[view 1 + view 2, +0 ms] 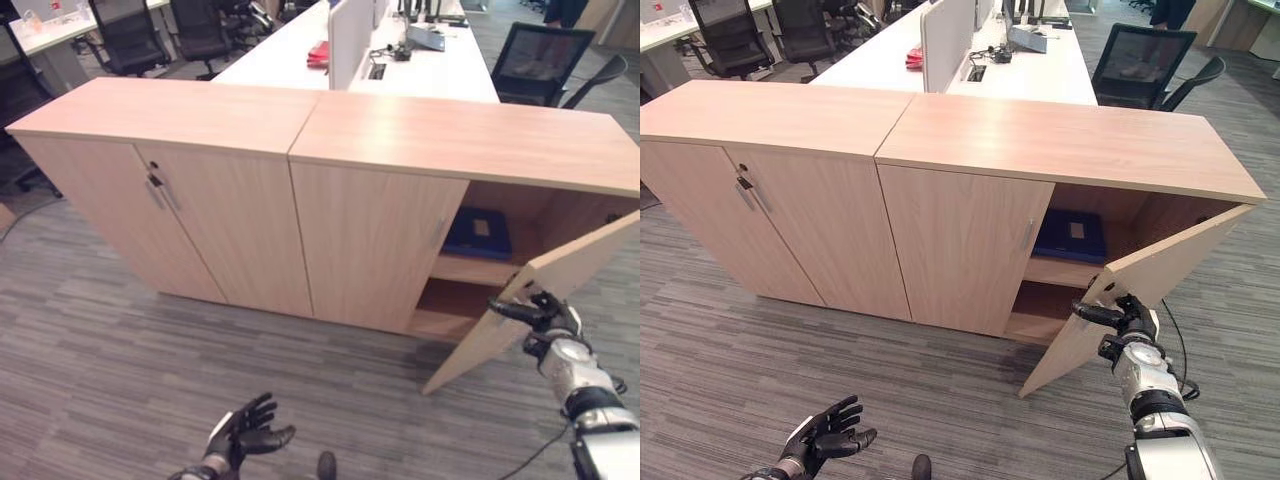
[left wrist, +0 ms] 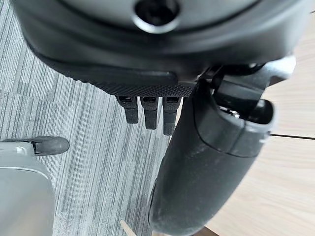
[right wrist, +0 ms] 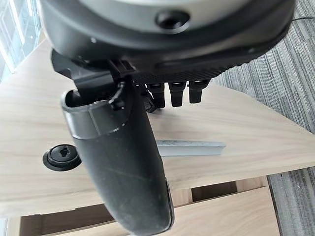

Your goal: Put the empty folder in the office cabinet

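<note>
Already our folder lies shelved beyond our right hand, whose relaxed fingers touch the door; closing remains. Left hand hangs open.

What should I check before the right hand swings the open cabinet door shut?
1. Dark blue folder lying flat on the upper shelf of the light wood office cabinet: ok.
2. Folder clear of the door's path: ok, it sits well inside.
3. Right hand at the open wooden door, near its edge: ok.
4. Firm contact with the door or its metal handle: cannot tell.
5. Left hand low over the grey carpet, fingers relaxed, empty: ok.
</note>
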Available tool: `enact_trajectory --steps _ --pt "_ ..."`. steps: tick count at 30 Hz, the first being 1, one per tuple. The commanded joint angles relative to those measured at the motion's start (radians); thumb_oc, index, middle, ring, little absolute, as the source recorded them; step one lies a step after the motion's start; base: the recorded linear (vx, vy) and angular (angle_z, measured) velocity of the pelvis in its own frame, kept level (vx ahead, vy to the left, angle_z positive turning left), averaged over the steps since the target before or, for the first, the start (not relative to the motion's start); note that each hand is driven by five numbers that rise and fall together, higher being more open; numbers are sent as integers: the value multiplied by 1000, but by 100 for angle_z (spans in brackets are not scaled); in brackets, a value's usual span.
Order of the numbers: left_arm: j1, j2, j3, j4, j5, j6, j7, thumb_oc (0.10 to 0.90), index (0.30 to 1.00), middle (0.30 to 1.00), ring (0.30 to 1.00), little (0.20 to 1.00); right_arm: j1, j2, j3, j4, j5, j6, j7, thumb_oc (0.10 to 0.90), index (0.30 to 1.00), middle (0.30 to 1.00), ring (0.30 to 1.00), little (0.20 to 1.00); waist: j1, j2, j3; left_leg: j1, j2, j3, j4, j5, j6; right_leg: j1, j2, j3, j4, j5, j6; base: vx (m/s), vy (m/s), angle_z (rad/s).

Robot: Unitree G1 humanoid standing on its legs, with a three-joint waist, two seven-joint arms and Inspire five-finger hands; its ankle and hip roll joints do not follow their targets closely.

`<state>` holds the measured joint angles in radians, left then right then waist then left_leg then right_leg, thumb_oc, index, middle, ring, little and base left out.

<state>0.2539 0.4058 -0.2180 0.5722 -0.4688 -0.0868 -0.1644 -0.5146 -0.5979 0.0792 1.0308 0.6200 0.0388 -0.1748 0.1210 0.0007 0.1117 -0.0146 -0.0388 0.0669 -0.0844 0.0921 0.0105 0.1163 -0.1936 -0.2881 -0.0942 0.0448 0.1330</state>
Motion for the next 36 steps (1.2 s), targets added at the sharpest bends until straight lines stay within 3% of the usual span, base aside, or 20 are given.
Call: enact_trajectory --steps 1,7,9,14,27,36 --pt "-62 4 -51 -41 -38 -57 -12 800 900 900 900 900 -370 -148 64 -43 -38 -176 57 800 900 900 900 900 68 -18 -69 115 168 -105 -3 -108 -130 63 -8 -68 43 -54 39 -5 7 5" --pt "-64 -2 -51 -48 -48 -56 -9 800 900 900 900 900 -375 -89 132 -158 -26 -162 96 800 900 900 900 900 72 -23 -68 108 167 -114 -3 -105 -130 60 -7 -73 46 -55 37 -6 7 3" --pt "-67 -15 -45 -46 -56 -58 1 800 900 900 900 900 -334 -45 166 -289 -26 -162 120 800 900 900 900 900 69 -24 -65 104 168 -116 -3 -104 -130 55 -8 -70 49 -56 35 -14 8 -8" --pt "-63 -26 -34 -41 -54 -59 4 800 900 900 900 900 -267 -28 178 -392 -58 -160 135 800 900 900 900 900 66 -24 -64 101 165 -116 -3 -104 -130 55 -8 -72 50 -56 33 -7 3 0" --pt "-59 -35 -25 -45 -35 -60 3 800 900 900 900 900 -184 -30 186 -499 -110 -153 163 800 900 900 900 900 62 -20 -61 100 166 -121 -3 -105 -130 54 -11 -78 60 -62 30 0 1 6" --pt "-55 -28 -25 -40 -42 -57 -1 800 900 900 900 900 -229 -59 115 -372 -61 -169 124 800 900 900 900 900 73 -20 -64 99 164 -127 -3 -105 -130 60 -11 -87 54 -63 31 -2 0 2"
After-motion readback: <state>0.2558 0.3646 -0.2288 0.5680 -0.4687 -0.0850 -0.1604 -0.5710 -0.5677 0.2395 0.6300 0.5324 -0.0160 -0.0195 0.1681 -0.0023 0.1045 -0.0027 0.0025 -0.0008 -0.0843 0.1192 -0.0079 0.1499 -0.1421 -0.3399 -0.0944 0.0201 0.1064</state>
